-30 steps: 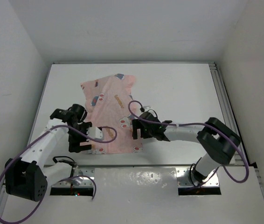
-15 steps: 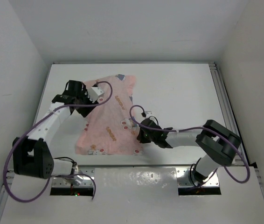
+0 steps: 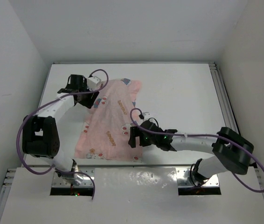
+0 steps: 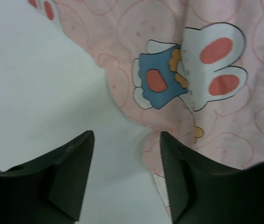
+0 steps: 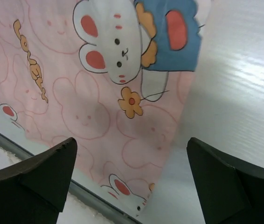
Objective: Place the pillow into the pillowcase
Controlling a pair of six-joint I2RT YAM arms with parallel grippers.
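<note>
Top external view shows the pink pillowcase [image 3: 108,122] spread flat on the surface [image 3: 178,93]; whether the pillow is inside I cannot tell; my left fingers [image 4: 71,182] and right fingers [image 5: 38,172] are apart, holding nothing

Overhead view spans the table [image 3: 178,93]; wrist views look closely down.

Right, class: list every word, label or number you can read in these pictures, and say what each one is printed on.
"LOVELY", a likely reading of slanted orange letters with the first cut off, on the pink rabbit-print fabric pillowcase.
Other orange print on it in the top view: too small to read.
No labels, brands or numbers readable elsewhere.
</note>
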